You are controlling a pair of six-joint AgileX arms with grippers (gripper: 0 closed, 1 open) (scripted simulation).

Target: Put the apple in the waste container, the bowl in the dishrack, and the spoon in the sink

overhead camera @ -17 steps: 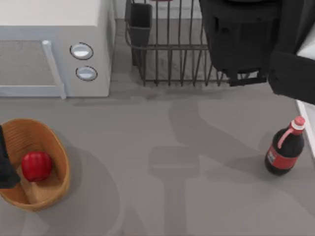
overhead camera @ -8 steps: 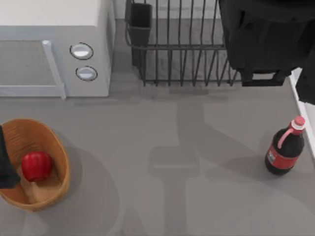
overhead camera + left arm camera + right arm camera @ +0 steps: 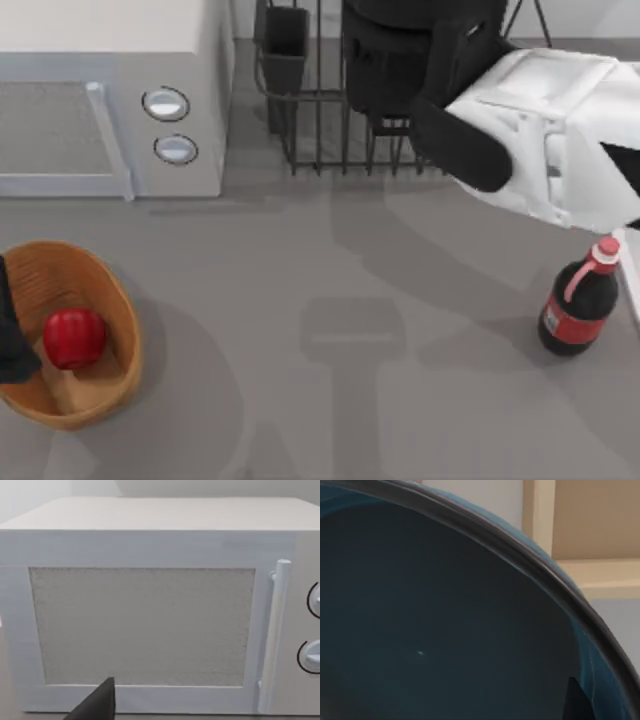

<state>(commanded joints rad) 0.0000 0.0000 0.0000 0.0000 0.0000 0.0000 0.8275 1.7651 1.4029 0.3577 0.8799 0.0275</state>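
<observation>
Right end effector (image 3: 415, 70) hangs over the dishrack (image 3: 320, 120), clenched on the bowl (image 3: 445, 630); in the right wrist view the bowl's blue-teal inside sits close against the camera, its dark rim curving across, with one dark fingertip (image 3: 576, 702) at the bowl's edge. Beside this end effector, toward the top view's left, stands the rack's dark cutlery cup (image 3: 285, 45), and farther that way the white microwave (image 3: 110, 90) with two round knobs. Below and to the right of it on the grey bench (image 3: 350, 300) stands a dark bottle (image 3: 578, 300) with a red label, just beside the pale rim of the sink (image 3: 633, 275).

Left end effector (image 3: 10, 345) is parked at the bench's left edge, touching or just beside the basket (image 3: 120, 375); whether it is clenched or released cannot be told. Right next to it the apple (image 3: 74, 337) lies inside the basket. The left wrist view faces the microwave door (image 3: 145, 625)
</observation>
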